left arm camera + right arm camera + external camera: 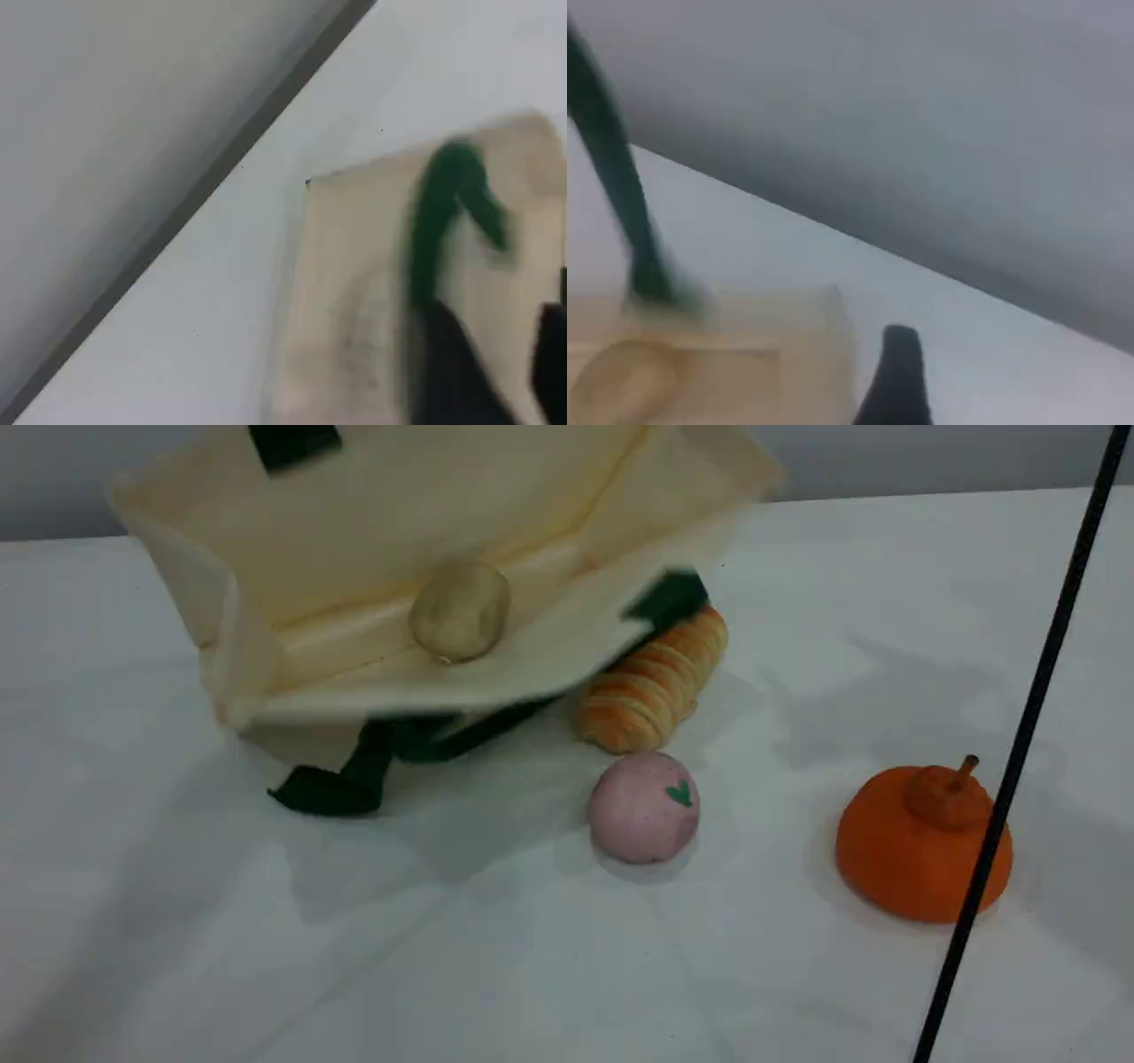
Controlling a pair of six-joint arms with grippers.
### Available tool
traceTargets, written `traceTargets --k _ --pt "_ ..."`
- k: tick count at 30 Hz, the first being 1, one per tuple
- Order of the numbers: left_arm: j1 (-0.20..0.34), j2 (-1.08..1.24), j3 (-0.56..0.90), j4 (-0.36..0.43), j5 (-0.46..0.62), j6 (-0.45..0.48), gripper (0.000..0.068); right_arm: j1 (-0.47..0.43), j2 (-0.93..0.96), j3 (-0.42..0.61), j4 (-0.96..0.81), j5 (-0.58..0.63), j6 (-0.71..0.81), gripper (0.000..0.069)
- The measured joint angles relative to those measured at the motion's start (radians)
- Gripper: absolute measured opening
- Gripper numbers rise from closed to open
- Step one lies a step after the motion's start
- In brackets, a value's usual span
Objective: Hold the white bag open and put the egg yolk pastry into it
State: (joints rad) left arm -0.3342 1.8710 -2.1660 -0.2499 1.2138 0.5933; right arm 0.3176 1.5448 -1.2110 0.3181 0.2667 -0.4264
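The white bag [372, 540] stands at the back left, blurred by motion, its mouth wide towards the camera. The egg yolk pastry [459, 609] lies inside on the bag's floor, and the right wrist view shows the pastry [620, 382] at the bottom left. A green handle [447, 208] curls up loose over the cream cloth. Just below that handle my left gripper [496, 341] is open, with only bag cloth showing between its dark fingers. One right fingertip [897, 376] hangs beside the bag's edge with nothing on it. Neither gripper appears in the scene view.
A long golden bread roll [654, 680] lies against the bag's right side. In front of it sit a pink ball [644, 806] and, further right, an orange pumpkin-shaped piece [921, 850]. A black cable [1019, 753] slants across the right. A green handle [341, 784] trails on the table.
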Motion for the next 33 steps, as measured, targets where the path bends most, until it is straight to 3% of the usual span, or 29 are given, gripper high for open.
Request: traceTargets --k 5,8,17,25,33 --pt "0.000 0.000 0.000 -0.018 0.004 -0.029 0.0547 0.000 -0.005 -0.003 0.000 -0.001 0.000 0.0561" --pt "0.000 -0.009 0.000 0.005 0.004 -0.115 0.0622 0.000 -0.029 -0.003 -0.002 0.003 0.000 0.0561" --pt "0.000 -0.161 0.000 0.184 0.009 -0.276 0.0592 -0.003 -0.239 -0.003 -0.007 0.106 0.007 0.0561" --pt "0.000 -0.398 0.078 0.172 0.010 -0.341 0.0587 -0.003 -0.539 -0.003 -0.058 0.283 0.038 0.0561" --pt "0.000 -0.699 0.325 0.172 0.009 -0.401 0.0586 -0.003 -0.864 -0.005 -0.139 0.517 0.137 0.0561"
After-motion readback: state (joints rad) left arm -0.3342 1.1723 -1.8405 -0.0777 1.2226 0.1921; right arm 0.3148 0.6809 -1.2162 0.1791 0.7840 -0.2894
